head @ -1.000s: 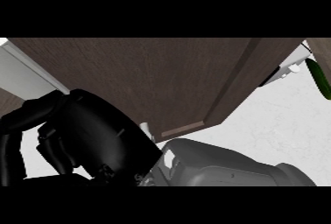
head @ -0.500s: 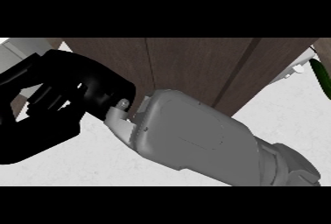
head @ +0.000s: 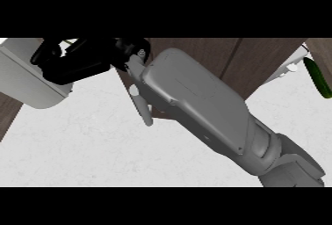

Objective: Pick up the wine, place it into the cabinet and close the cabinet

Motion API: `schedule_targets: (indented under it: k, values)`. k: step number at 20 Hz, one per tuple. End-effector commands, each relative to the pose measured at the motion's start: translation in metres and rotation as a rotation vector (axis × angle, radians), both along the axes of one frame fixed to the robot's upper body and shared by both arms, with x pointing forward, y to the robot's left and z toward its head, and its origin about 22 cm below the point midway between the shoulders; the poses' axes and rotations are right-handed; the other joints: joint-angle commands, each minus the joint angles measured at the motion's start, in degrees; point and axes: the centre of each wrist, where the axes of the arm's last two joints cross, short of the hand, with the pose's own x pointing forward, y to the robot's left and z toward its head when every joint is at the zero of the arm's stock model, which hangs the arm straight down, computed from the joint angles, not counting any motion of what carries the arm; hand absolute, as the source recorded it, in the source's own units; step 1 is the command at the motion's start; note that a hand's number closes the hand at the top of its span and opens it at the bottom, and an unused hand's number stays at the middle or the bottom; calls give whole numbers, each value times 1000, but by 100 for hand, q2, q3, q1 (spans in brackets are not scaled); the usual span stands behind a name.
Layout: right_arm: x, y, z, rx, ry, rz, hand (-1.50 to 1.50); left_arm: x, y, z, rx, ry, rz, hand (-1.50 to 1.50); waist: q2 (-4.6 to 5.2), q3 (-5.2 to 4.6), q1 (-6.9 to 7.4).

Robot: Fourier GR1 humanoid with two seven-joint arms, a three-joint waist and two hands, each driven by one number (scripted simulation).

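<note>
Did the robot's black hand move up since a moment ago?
Yes. The black hand has moved up and farther away, judged against the brown cabinet door: it was low at the view's left, and now it is near the top edge.

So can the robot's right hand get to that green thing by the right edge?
Probably not as it stands. The right hand is up at the far left by the brown cabinet, while the green thing lies far right. The cabinet stands between them; the arm would need to swing over.

Dark matt wood-grain cabinet (head: 259, 61), speckled white stone-like counter (head: 97, 145), smooth grey forearm (head: 207, 110)
</note>
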Motion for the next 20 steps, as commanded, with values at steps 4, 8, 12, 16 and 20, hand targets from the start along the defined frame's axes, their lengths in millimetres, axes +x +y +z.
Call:
schedule_targets:
  k: [4, 8, 12, 16, 20]
  values:
    - [50, -48, -14, 41, -22, -249, 150, -5, 4, 7, 13, 6, -8, -150, 39, 40, -33]
    - [59, -74, -34, 30, -24, -275, 150, 0, 0, 8, -3, 3, -36, -150, 66, 42, -180]
    - [68, -95, -33, 59, -19, -296, 150, 1, -12, 9, -35, -1, -83, -150, 96, 45, -248]
    - [72, -106, -39, 88, -24, -319, 150, 3, -17, 8, -53, 16, -92, -150, 143, 43, -364]
    - [70, -98, -43, 102, -33, -304, 150, 3, -29, 5, -73, 44, -131, -150, 156, 40, -393]
